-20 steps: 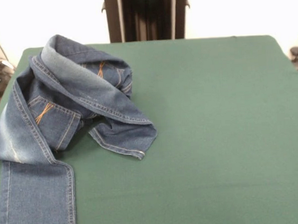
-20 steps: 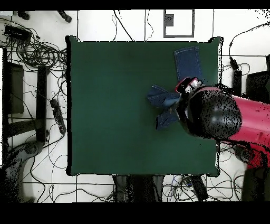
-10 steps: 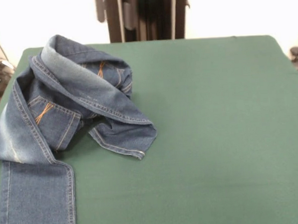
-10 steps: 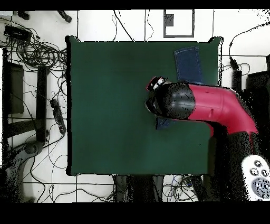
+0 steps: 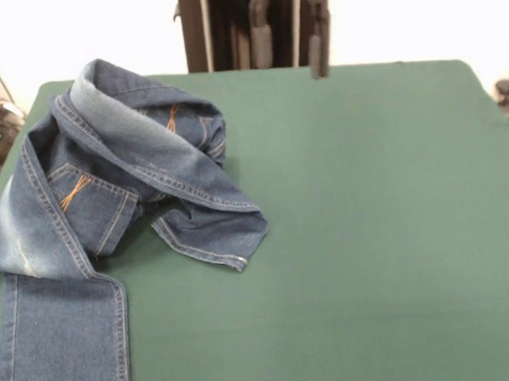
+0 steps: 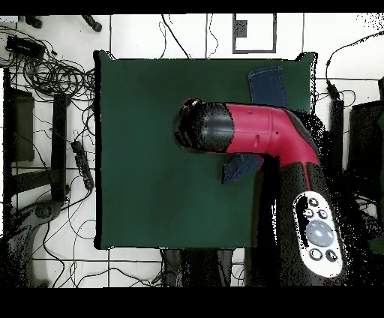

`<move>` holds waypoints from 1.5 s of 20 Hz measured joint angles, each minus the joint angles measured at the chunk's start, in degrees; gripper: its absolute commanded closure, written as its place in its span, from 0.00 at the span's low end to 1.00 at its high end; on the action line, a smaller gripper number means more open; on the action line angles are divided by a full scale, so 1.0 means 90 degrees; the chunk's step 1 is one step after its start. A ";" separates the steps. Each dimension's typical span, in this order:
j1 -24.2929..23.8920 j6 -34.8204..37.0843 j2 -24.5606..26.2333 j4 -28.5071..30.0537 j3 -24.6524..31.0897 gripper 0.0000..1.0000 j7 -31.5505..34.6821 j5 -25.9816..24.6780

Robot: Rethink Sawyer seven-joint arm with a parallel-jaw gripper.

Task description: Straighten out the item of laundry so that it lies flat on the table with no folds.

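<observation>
I judged the bunched jeans (image 5: 111, 215), lying at one end of the bench (image 5: 368, 236), needed gripping at the folded-over hem, since the gripper (image 5: 287, 35) hung high with jaws apart, empty.

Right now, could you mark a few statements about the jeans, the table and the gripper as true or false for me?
1. The jeans lie flat with no folds. False: they are bunched and folded over themselves, with one leg running off the picture's bottom edge in the front view.
2. The gripper is holding the denim. False: it hangs at the top of the front view, clear of the cloth, with nothing between its fingers.
3. An orange-stitched pocket faces up. True.
4. The jeans sit in the middle of the table. False: they are crowded to one side, leaving most of the green top bare.
5. In the overhead view the arm covers part of the jeans. True.
</observation>
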 measured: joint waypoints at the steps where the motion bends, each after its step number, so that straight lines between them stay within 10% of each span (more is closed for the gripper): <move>1: 0.0063 0.0001 0.0050 -0.0079 -0.0043 0.00 0.0005 0.0001; 30: 0.0584 -0.2725 0.2560 -0.1237 -0.2128 0.00 0.0214 0.0375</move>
